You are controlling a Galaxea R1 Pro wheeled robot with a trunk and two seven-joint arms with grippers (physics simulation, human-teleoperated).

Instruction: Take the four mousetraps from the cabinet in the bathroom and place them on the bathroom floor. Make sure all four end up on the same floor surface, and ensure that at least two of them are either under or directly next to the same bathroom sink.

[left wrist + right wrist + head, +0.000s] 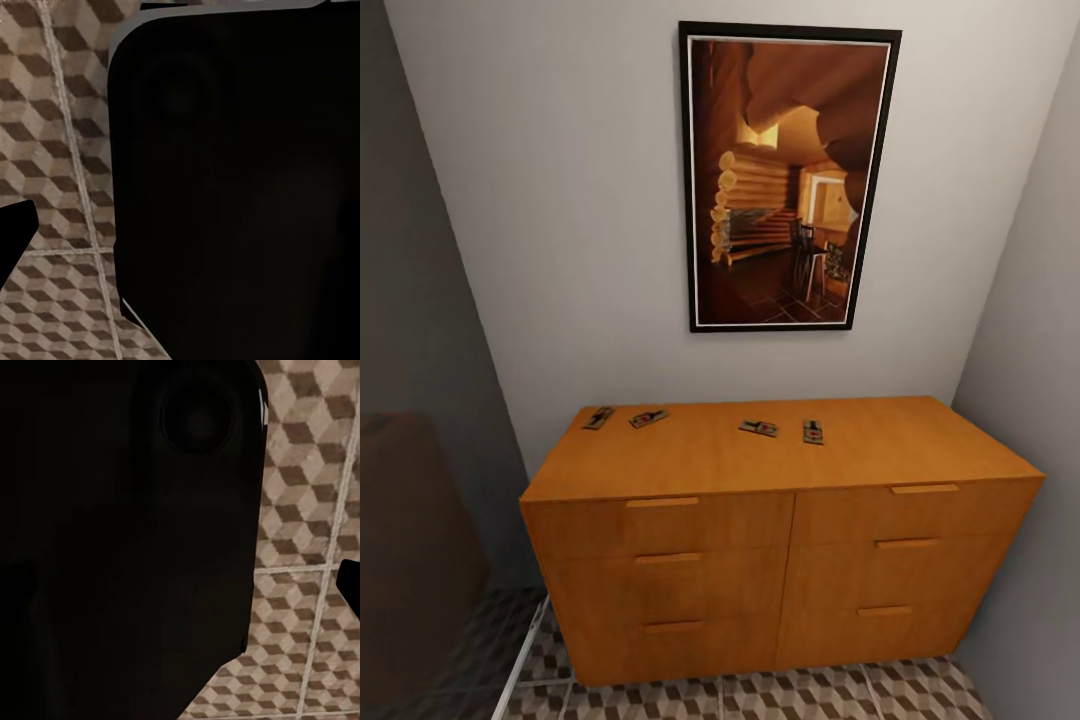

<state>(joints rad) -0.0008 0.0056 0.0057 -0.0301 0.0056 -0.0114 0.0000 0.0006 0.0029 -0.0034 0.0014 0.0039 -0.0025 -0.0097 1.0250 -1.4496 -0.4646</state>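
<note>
The bathroom floor (pixel 810 695) with its cube-patterned tiles lay nearest, in front of the cabinet (pixel 780 560). Both wrist views looked down at those tiles past a dark robot body (pixel 240 187); whether either set of jaws was wide or narrow could not be told. All four mousetraps (pixel 760 428) lay flat along the cabinet's back edge. A framed picture (pixel 788 178) hung above the cabinet.
</note>
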